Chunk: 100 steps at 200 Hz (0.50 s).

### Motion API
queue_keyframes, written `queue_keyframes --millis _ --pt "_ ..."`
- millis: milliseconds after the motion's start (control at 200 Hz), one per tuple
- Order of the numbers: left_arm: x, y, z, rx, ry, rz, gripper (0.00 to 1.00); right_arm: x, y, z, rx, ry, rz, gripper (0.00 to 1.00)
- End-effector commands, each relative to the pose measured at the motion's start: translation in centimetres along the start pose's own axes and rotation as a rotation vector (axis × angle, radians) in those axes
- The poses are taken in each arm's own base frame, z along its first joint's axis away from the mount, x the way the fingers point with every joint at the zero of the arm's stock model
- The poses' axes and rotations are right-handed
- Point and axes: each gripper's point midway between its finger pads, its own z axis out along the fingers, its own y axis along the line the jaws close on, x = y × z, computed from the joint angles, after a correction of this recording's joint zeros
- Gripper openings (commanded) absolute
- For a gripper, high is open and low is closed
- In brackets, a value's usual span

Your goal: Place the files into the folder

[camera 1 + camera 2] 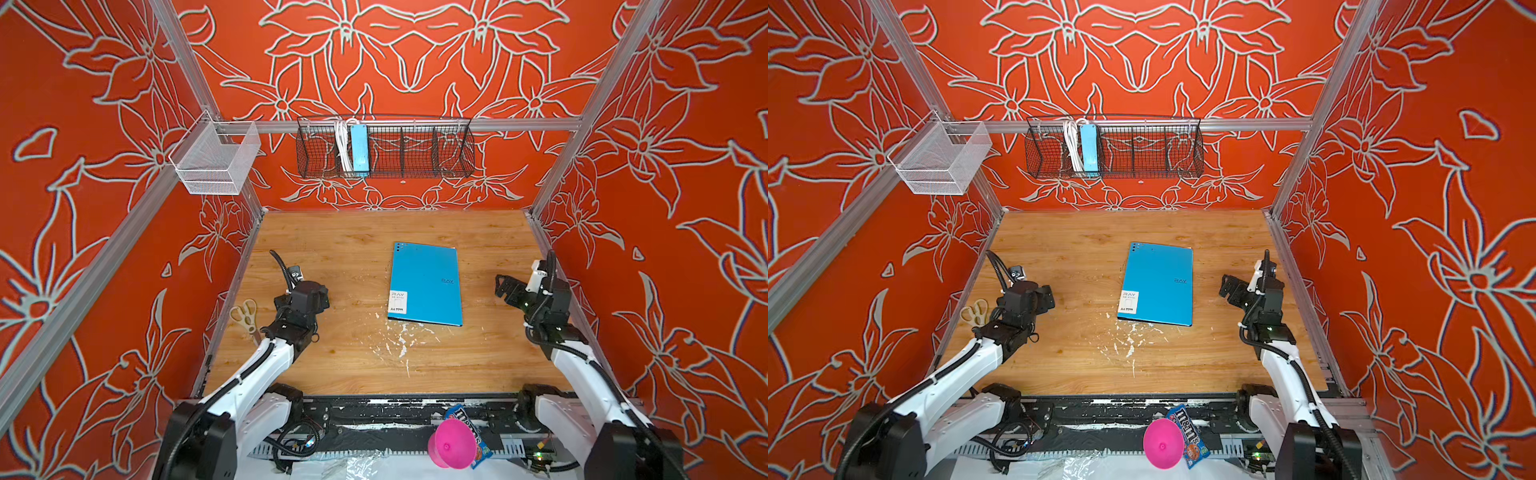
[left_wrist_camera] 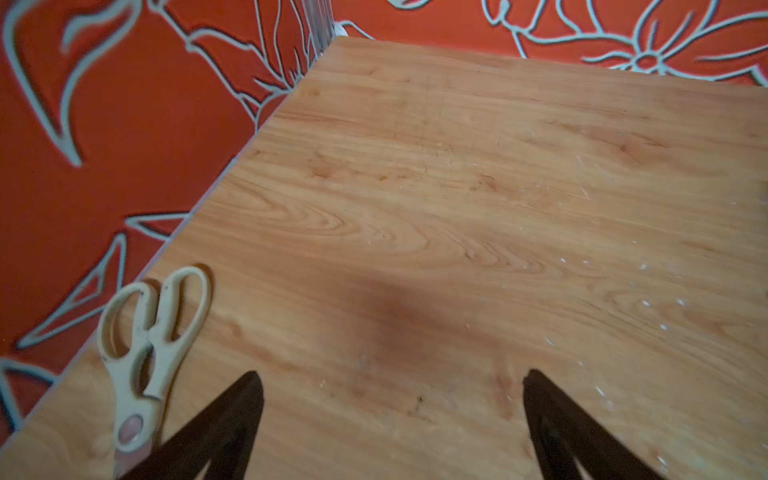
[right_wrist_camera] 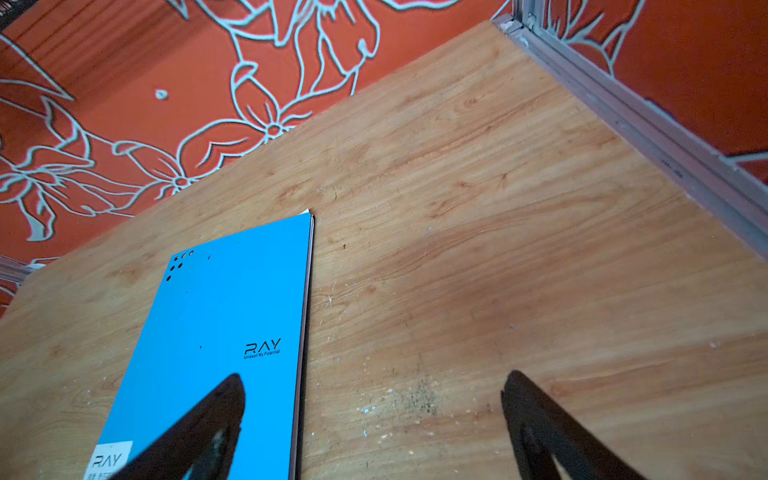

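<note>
The bright blue folder (image 1: 426, 284) (image 1: 1158, 284) lies closed and flat in the middle of the wooden table, with its white label at the near left corner. In the right wrist view the folder (image 3: 216, 324) shows "RAY" lettering. A white sliver of the files (image 3: 306, 212) pokes out at its far corner; the rest of them is hidden. My left gripper (image 1: 321, 298) (image 2: 390, 378) hovers open and empty left of the folder. To the folder's right, my right gripper (image 1: 501, 287) (image 3: 374, 380) is open, both fingers clear of the folder.
Cream scissors (image 1: 246, 316) (image 2: 145, 345) lie by the left wall near my left arm. A black wire basket (image 1: 415, 145) holding a light-blue power strip (image 1: 359, 149) and a white mesh basket (image 1: 216, 158) hang high up. White flecks (image 1: 395, 340) dot the table.
</note>
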Motion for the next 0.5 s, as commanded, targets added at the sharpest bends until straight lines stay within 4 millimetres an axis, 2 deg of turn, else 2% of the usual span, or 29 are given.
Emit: queue_keyframes --millis 0,80,205,290,355,495 --pt "-1.1 1.2 2.2 -0.005 -0.104 -0.048 0.97 -0.5 -0.7 0.2 0.034 -0.052 -0.109 0.98" --pt "-1.0 1.5 3.6 0.018 -0.090 -0.076 0.97 -0.3 -0.9 0.4 0.035 -0.076 -0.140 0.98" --pt "-0.1 -0.1 4.9 0.132 -0.097 -0.055 0.98 -0.1 -1.7 0.8 0.063 -0.117 -0.170 0.98" --pt "0.8 -1.2 5.8 0.168 -0.035 -0.012 0.98 -0.2 -1.9 1.1 0.069 -0.143 -0.179 0.98" --pt "0.9 -1.9 5.6 0.184 -0.017 0.017 0.98 -0.2 -1.9 1.4 0.064 -0.164 -0.189 0.98" --pt "0.9 -2.0 5.7 0.178 -0.028 0.024 0.98 0.3 -1.8 2.5 0.044 -0.155 -0.253 0.98"
